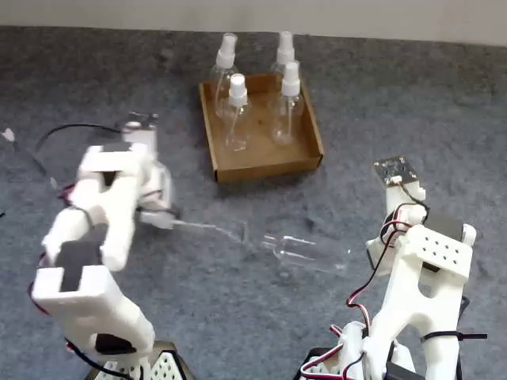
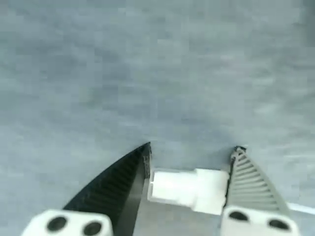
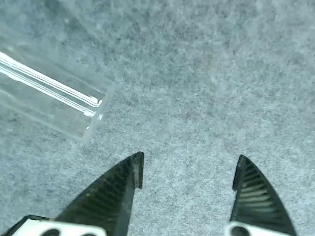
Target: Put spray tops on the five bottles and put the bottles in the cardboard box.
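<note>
Four topped bottles [image 1: 238,111] are stood at one cardboard box [image 1: 265,170], one bare bottle [image 1: 309,253] is laid on the worktop [image 1: 396,95], one spray top [image 2: 187,189] is pinched by left claw [image 2: 193,147], right claw [image 3: 189,172] is held spread.

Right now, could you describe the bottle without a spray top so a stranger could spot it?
From the cardboard box, come nearer the camera across the grey carpet. A clear bottle lies on its side without a top; the other four stand upright with white tops.
</note>
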